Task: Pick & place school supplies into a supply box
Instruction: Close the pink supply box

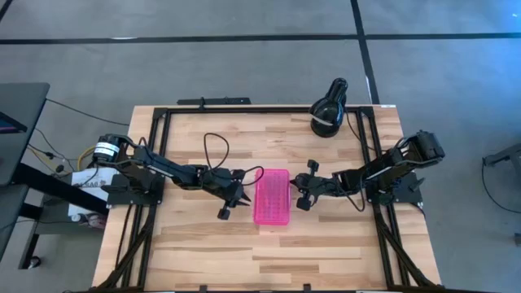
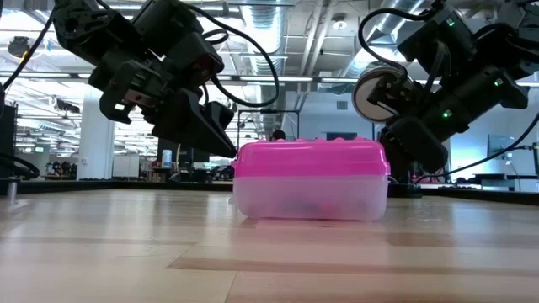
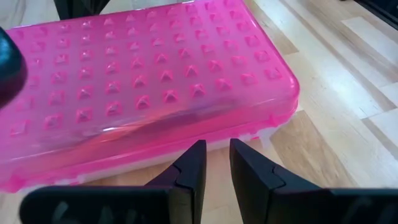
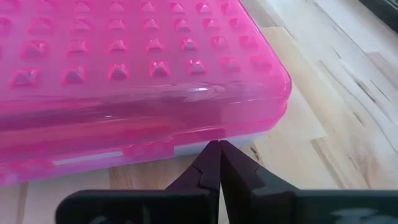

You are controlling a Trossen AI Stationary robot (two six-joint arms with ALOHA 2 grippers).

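The supply box [image 1: 273,196] lies shut in the middle of the table, its studded hot pink lid [image 3: 143,87] on a clear base [image 2: 310,200]. No school supplies show outside it, and what the base holds cannot be made out. My left gripper [image 3: 216,146] stands at the box's left long side, its fingers a narrow gap apart. My right gripper [image 4: 217,144] is shut, with its tips at the right long side, just below the lid's rim [image 4: 186,134]. Both grippers hang low over the table in the low view. My left gripper slants down toward the box's left long side near the lid's lower edge [image 3: 186,140]; whether its fingertips touch, I cannot tell. My right gripper's shut fingertips come slanting down from the table's right at the seam under the lid's rim; whether they touch is also unclear.
A black rounded object with a white band [image 1: 329,109] sits at the table's far right corner. Black frame rails [image 1: 159,163] run along the table's left, right and far sides. Bare wood [image 1: 269,260] lies near and far of the box.
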